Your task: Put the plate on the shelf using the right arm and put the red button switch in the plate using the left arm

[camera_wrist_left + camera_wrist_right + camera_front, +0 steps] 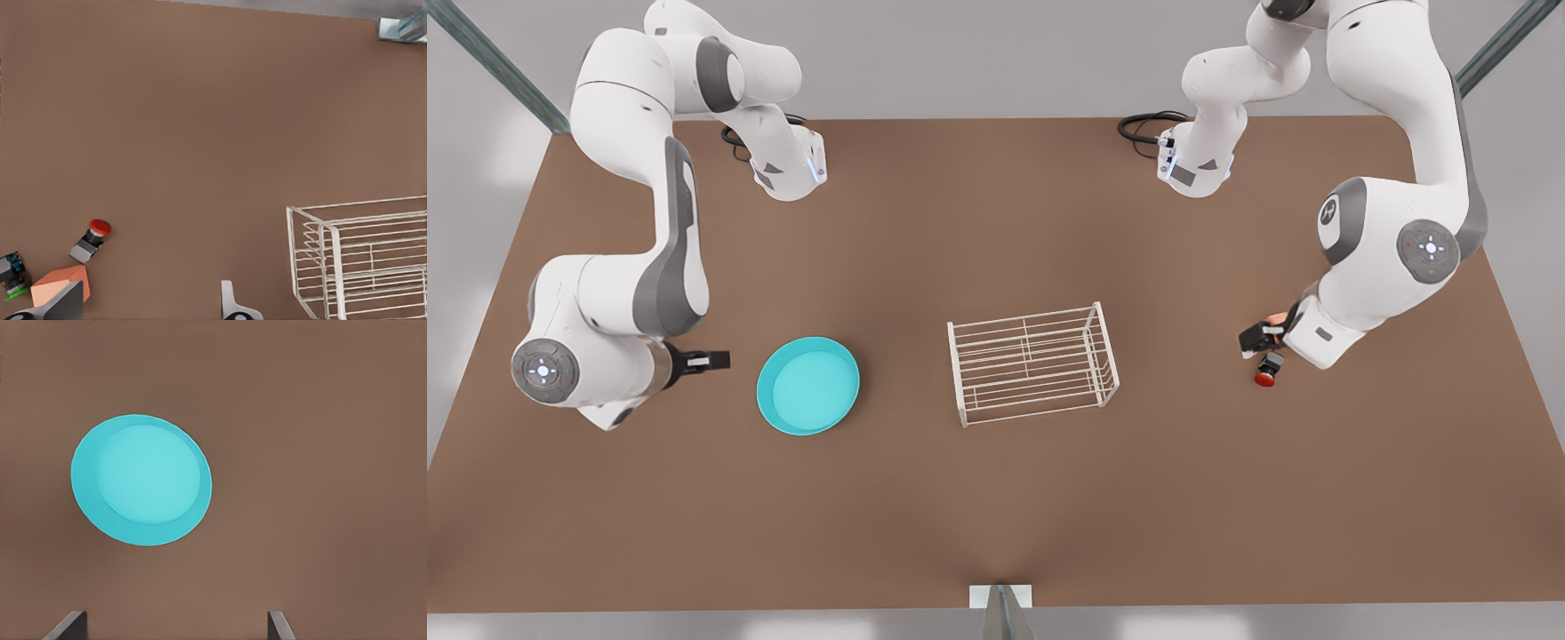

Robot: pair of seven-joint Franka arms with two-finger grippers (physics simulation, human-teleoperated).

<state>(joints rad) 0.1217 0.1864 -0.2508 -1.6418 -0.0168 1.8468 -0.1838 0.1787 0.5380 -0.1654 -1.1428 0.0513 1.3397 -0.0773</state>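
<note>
The plate (808,386) lies flat on the brown surface (996,498) toward the front view's left, well apart from the shelf (1034,363) standing upright near the middle, and the right gripper (704,359) hovers just beside the plate with its fingers (67,625) spread wide and empty. On the front view's right the left gripper (1261,336) hangs close above the red button switch (1267,371), which seems to lie tipped on its side near an orange cube (59,285) and a green-capped switch (13,275). Its fingers (230,303) are parted, holding nothing.
</note>
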